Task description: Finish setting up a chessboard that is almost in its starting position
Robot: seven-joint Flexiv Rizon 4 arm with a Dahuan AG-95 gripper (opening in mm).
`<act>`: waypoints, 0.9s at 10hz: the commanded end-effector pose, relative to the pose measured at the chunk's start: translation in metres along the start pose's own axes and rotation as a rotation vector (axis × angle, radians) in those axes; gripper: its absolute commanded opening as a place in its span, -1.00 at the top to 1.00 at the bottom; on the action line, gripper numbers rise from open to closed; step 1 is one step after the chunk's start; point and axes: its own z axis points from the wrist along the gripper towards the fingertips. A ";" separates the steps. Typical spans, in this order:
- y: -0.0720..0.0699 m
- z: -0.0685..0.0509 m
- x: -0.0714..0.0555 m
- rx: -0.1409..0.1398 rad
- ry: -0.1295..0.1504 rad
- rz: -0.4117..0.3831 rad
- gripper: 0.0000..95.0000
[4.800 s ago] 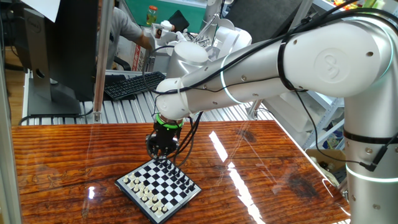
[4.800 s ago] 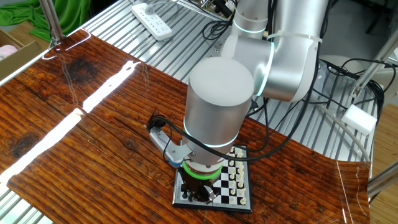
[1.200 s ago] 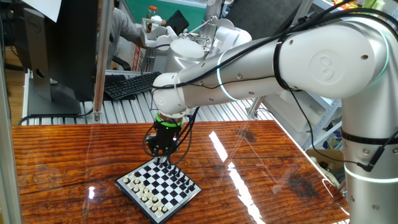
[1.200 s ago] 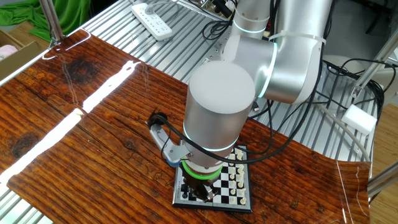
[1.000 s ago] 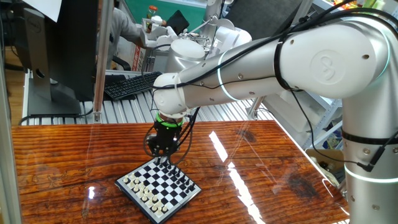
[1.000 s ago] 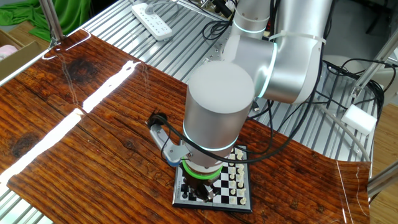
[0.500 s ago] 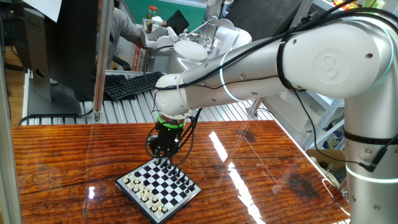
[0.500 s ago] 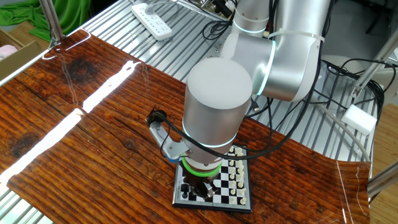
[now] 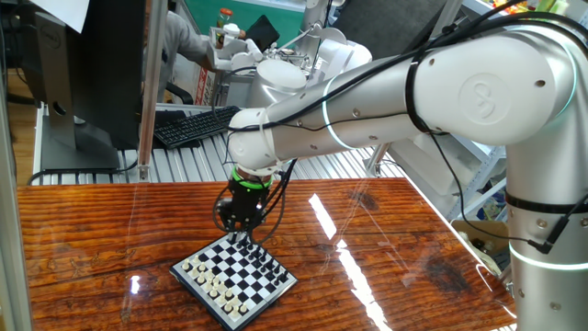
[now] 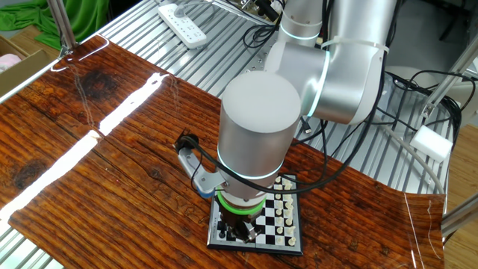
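Wooden counter (image 9: 110, 239) carries the chessboard (image 9: 235, 277) near its front edge. The tool (image 9: 243, 233) points straight down over the board's far row of black pieces, jaws nearly closed; whether it pinches a piece cannot be told.

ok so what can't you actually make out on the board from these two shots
- Which piece is out of place: in both views the pieces on the chessboard are too small to identify.
- Fingertips of the gripper: too small and dark against the black pieces in one fixed view to show whether anything is pinched.
- Black-piece side of the board: in the other fixed view the arm's wrist covers it and the gripper.
- The board's near corner there is close to the frame's bottom edge.
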 end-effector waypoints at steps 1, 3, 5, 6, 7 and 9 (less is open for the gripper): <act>0.001 0.001 -0.001 -0.003 0.001 -0.001 1.00; 0.001 0.001 -0.001 -0.004 0.001 -0.002 1.00; 0.001 0.002 -0.001 -0.006 0.002 0.000 1.00; 0.001 0.002 -0.001 -0.007 0.003 -0.001 1.00; 0.001 0.002 -0.001 -0.007 0.003 0.000 1.00; 0.002 0.003 -0.002 -0.004 0.009 -0.004 1.00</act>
